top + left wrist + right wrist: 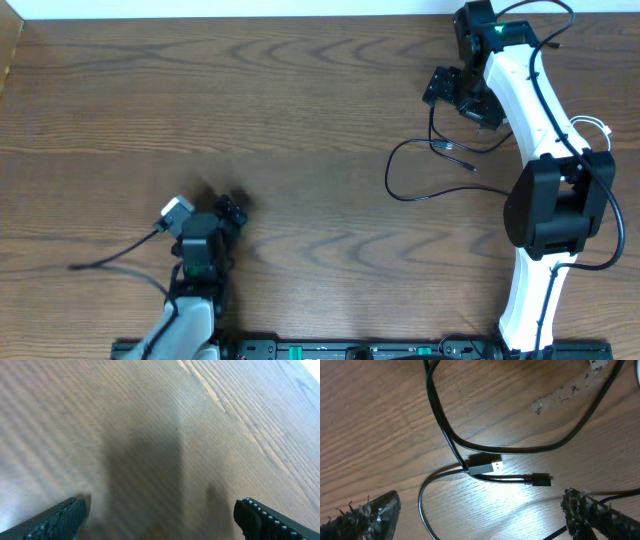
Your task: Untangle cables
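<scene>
Right gripper [485,519] jaws apart, hovering over the black cables [435,410] crossed in the overhead frame's upper right. USB-A plug [489,466] lies at the crossing; I'd pinch just behind it and lift clear. Left gripper [162,520] apart too, over bare desk [150,420].

Legible text: none in any view.
Brown wood-grain table top [250,120]: no printing readable.
White-and-black right arm housing [522,95]: no label readable.
Black base rail at the near table edge [330,350]: small coloured marks, too small to read.
Silver-tipped black USB plug [489,466]: no marking readable.
</scene>
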